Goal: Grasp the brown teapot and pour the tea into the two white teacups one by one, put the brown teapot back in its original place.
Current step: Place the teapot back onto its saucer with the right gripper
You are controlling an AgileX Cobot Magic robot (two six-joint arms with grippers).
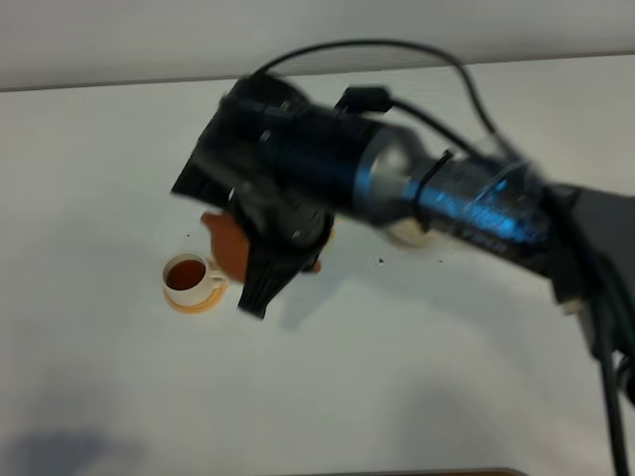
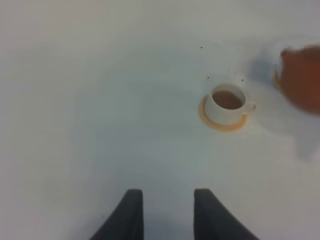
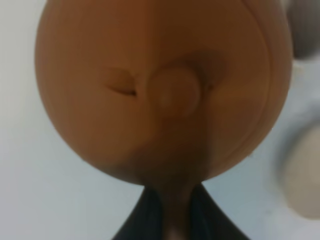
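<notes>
My right gripper (image 1: 260,273) reaches across the middle and is shut on the handle of the brown teapot (image 1: 228,243), holding it above the table just right of a white teacup (image 1: 187,276). That cup holds tea and stands on an orange coaster (image 1: 194,300). The right wrist view is filled by the teapot (image 3: 160,85) and its lid knob, with the gripper (image 3: 170,205) closed under it. The left gripper (image 2: 167,195) is open and holds nothing, well short of the same teacup (image 2: 227,102); the blurred teapot (image 2: 302,75) shows beyond. The second teacup is hidden.
A pale round disc (image 1: 405,235) peeks out from under the right arm, right of the teapot. The arm's black cable loops above it toward the back. The white table (image 1: 397,377) runs bare toward the front edge.
</notes>
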